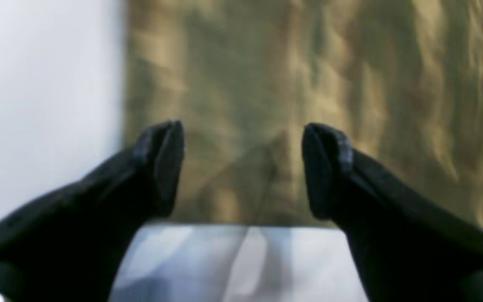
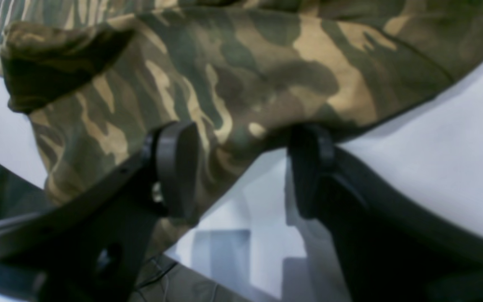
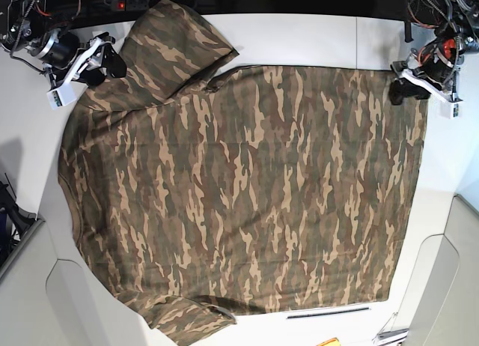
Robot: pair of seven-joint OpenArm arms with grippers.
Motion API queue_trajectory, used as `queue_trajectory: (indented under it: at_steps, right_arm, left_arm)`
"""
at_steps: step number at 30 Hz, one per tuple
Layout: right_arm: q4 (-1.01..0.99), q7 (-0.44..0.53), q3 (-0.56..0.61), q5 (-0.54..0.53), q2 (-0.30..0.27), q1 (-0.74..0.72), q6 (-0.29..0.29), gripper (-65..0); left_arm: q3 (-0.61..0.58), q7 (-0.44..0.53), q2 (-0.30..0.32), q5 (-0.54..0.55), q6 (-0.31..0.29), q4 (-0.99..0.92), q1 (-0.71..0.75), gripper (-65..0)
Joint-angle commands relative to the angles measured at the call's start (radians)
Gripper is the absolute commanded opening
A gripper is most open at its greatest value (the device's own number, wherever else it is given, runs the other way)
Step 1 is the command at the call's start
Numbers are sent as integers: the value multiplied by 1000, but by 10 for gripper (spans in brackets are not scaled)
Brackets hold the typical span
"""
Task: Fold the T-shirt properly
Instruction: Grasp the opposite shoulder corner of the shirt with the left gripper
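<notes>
On the left of the base view, the right pincer (image 3: pixel 112 61) is sitting at the top-left of the shirt (image 3: pixel 239 189), right by the upper sleeve (image 3: pixel 179 43). The right wrist view is showing its jaws spread wide, one pad in front of the cloth and the other just at the cloth's edge, with a bunched bit of fabric between them but nothing pinched.

Moving across: the shirt is lying spread out flat over most of the white counter (image 3: pixel 314 35), sideways to the camera, hem edge to the right, a second sleeve (image 3: pixel 187 316) poking out at the bottom. No fold is showing in it, so this is looking like the very opening of the task, both arms lining up for a first grab.

Over on the right, the left pincer (image 3: pixel 397 91) is hovering at the shirt's top-right corner. Its wrist view is blurred, but the jaws are plainly spread, the corner of the cloth lying between and beyond them, bare counter to the left and below.

What comes next, by the look of it: both pincers are needing to come down onto that top edge and close on a single layer each, then carry it together across the body. The risk is the right one catching the bunched sleeve fabric instead of a clean edge.
</notes>
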State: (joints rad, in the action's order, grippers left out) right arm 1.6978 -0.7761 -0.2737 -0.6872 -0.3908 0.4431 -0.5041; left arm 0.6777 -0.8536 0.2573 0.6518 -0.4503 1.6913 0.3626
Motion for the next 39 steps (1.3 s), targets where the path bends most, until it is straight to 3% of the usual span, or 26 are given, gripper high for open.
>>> queue_trajectory:
  at_steps: [1,10,22,25,39]
  right_arm:
    - [11,-5,-8,2,-13,0,3,-303]
    - [11,-13,-21,17,-13,0,3,-303]
    - [11,-67,-91,-52,-10,1,2,-303]
    - [11,-71,-91,-82,-5,2,-24,-303]
    - [11,-95,-12,-131,108,3,-50,-305]
  left_arm:
    - [18,12,28,17,-5,-6,-12,-190]
    - [114,11,111,43,-7,-160,-66,-190]
    - [104,-80,100,126,-79,-169,-23,-190]
    - [76,-90,78,122,-92,-169,-3,-190]
    - [-38,-90,48,102,-134,-170,9,-191]
